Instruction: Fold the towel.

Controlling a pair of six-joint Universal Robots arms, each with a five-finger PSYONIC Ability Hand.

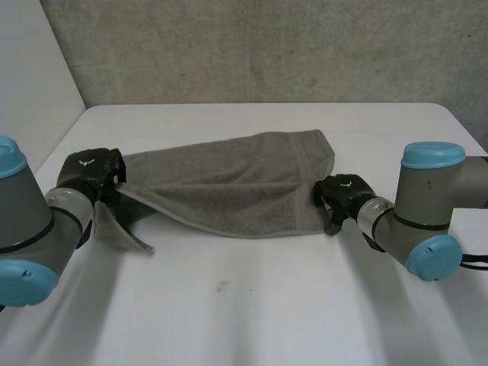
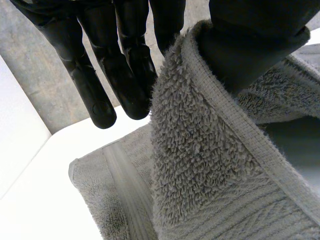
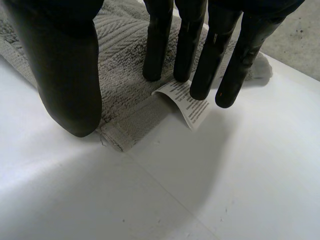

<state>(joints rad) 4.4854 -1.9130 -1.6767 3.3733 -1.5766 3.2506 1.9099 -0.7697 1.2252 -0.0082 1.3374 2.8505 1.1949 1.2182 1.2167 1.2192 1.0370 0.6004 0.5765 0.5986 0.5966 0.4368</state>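
Left hand (image 1: pixel 90 174), clamped on the raised left corner of the grey towel (image 1: pixel 229 187) lying across the white table (image 1: pixel 252 305); right hand (image 1: pixel 343 194), fingers (image 3: pixel 209 55) straight and apart at its right edge by the care label (image 3: pixel 187 102), where we should pinch before lifting level.

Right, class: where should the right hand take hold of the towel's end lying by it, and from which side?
Grip the towel at its hemmed corner beside the white label. That corner lies flat with the table exposed beside it, so the right hand should probably come from the table side, thumb sliding under the edge, fingers on top.
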